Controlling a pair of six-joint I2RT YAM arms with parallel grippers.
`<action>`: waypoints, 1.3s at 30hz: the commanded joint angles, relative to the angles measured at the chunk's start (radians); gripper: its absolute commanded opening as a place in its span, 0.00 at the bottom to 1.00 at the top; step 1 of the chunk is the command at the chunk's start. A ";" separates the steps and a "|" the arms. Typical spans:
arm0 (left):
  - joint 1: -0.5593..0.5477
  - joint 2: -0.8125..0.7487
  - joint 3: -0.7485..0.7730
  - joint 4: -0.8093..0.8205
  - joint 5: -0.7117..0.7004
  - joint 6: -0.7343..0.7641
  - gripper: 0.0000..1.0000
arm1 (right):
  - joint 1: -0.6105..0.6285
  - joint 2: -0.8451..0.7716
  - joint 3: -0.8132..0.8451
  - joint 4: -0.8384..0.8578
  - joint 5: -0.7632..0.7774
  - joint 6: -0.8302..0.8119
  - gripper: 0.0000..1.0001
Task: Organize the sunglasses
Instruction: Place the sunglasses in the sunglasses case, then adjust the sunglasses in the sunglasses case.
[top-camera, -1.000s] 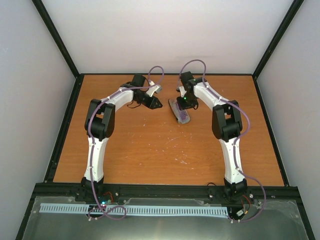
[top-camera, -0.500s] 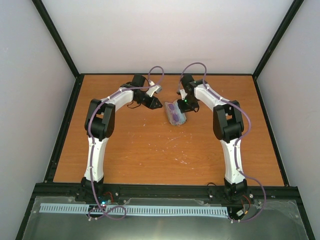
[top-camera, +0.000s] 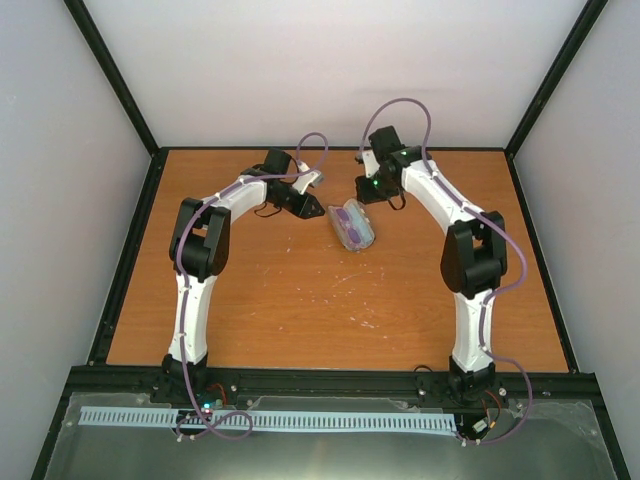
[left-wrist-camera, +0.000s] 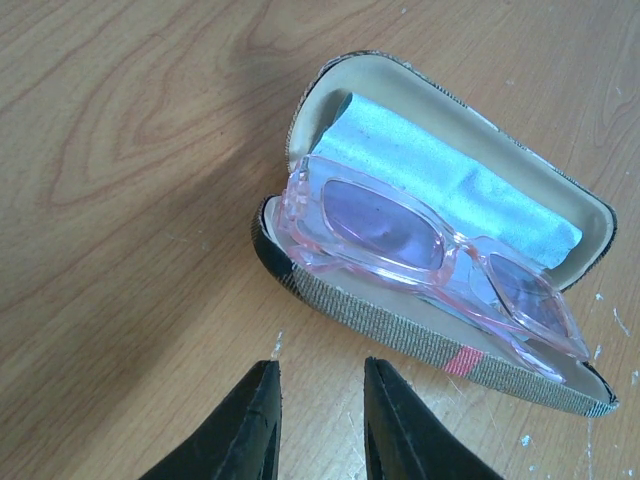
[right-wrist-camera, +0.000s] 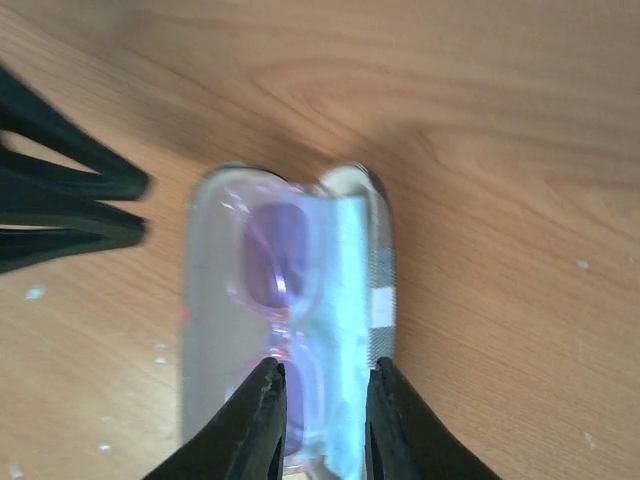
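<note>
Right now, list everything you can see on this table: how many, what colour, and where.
table: one, orange-brown wood, under everything
case: one, grey-tan with a red band, lying open at the far middle of the table
sunglasses: one pair, translucent pink, lying inside the open case
cloth: one, pale blue, inside the case behind the sunglasses
left gripper: one, black fingers, slightly apart and empty, just beside the case
right gripper: one, black fingers, slightly apart and empty, raised near the case's far end
</note>
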 joint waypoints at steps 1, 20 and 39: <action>-0.002 -0.025 0.007 0.014 0.016 -0.006 0.25 | 0.032 -0.064 -0.003 0.035 -0.136 -0.011 0.25; -0.002 -0.049 -0.034 0.033 0.014 -0.001 0.24 | 0.131 0.095 0.070 -0.110 0.043 0.040 0.24; -0.002 -0.057 -0.057 0.047 0.016 -0.007 0.24 | 0.159 0.142 0.069 -0.169 0.079 0.046 0.38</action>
